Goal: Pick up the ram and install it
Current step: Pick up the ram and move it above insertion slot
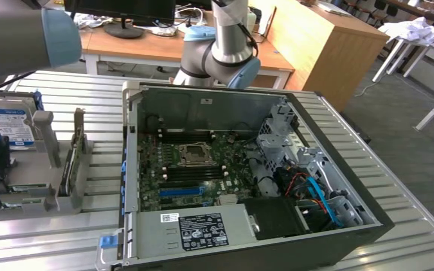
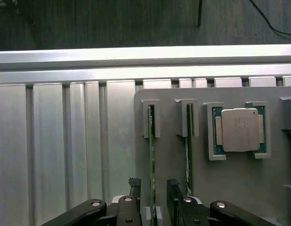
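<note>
end effector (image 2: 153,188) straddles ram (image 2: 151,150); 2nd stick (image 2: 188,155) beside.

**Tight gap beside the ram**

The ram (image 2: 151,155) is straddled by the spread claw (image 2: 153,184). One side is left free over the ribbed tabletop (image 2: 65,155); the other is narrowed by a second stick (image 2: 188,150) in the grey holder (image 2: 170,141).

The ram (image 2: 151,160) stands edgewise in the holder (image 2: 170,155).
</note>
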{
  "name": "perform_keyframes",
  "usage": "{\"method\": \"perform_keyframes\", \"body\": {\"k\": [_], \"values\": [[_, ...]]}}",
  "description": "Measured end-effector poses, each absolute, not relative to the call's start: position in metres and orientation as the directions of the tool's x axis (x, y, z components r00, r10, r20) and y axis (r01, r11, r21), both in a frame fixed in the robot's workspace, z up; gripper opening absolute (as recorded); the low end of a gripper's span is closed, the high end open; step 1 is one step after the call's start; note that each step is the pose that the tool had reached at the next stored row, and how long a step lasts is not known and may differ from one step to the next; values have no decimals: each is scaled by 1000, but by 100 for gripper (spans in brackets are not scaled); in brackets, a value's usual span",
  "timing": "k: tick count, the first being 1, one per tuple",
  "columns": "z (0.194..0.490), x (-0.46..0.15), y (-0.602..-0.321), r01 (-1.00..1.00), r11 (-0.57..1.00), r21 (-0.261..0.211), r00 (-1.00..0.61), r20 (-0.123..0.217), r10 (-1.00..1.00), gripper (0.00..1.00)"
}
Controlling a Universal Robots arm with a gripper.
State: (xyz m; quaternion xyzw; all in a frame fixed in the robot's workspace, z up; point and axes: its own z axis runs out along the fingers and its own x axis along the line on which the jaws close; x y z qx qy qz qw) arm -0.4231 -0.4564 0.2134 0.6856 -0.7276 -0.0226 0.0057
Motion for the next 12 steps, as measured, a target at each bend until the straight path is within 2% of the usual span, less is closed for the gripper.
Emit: {"method": "perform_keyframes", "body": {"k": [12], "values": [[210, -420, -456, -997, 58, 41, -59, -23, -998, 36]]}}
